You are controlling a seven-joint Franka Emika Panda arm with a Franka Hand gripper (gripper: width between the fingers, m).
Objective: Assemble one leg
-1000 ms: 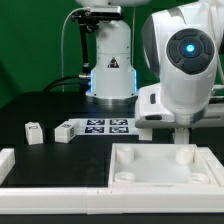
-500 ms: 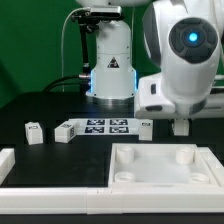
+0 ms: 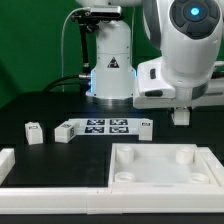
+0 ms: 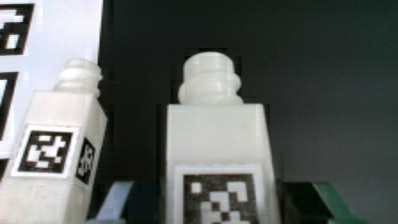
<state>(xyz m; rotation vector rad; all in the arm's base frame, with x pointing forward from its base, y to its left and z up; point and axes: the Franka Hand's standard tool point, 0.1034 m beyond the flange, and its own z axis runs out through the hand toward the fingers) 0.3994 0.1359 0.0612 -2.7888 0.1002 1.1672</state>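
Observation:
My gripper [image 3: 181, 116] is shut on the leg [image 4: 222, 150], a small white post with a black-and-white tag. In the wrist view the leg sits between the two fingers [image 4: 125, 200], with its rounded tip pointing away from the hand. In the exterior view the gripper hangs above the table, behind the far right side of the white tray [image 3: 160, 170]. A second leg [image 4: 63, 135] lies beside the marker board [image 4: 45, 40]; it also shows in the exterior view [image 3: 145, 125].
The marker board [image 3: 105, 126] lies mid-table. Two more legs [image 3: 34, 131] [image 3: 66, 130] rest at its left end. A long white part [image 3: 20, 170] lies at the front left. The robot base [image 3: 110, 75] stands behind.
The arm has risen, lifting the gripper off the table.

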